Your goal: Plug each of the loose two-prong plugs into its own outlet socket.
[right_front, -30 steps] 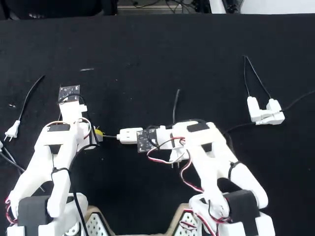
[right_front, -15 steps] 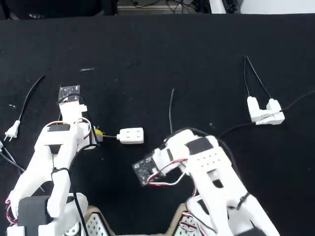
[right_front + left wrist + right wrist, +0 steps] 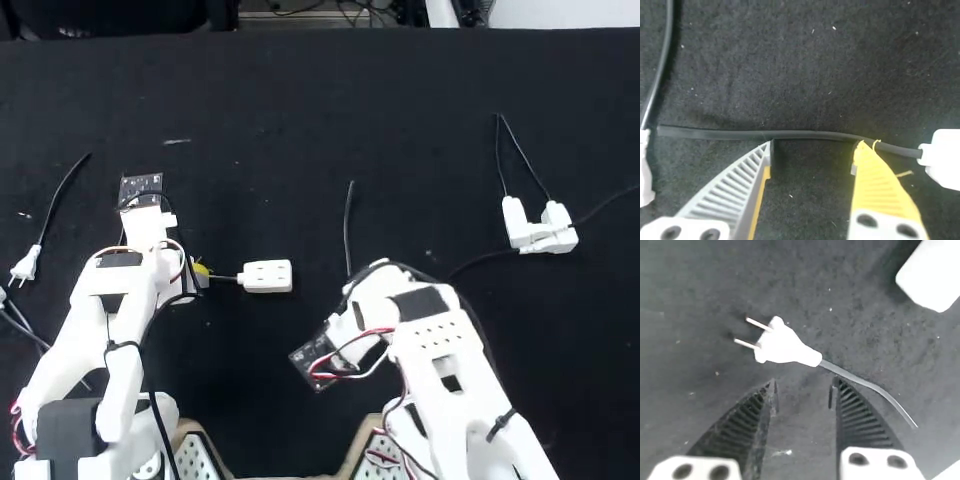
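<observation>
Near centre of bench (image 3: 400, 120), I've pulled right end effector (image 3: 802, 387) back from outlet socket (image 3: 268, 275), spread over loose plug (image 3: 782, 347); left end effector (image 3: 812, 147) spread astride cord (image 3: 805, 134); plug needs regrasping.

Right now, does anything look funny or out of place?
Yes. A white two-prong plug lies loose in front of the open right gripper, not in the white socket. Another plug lies unplugged near the table's left edge.
</observation>
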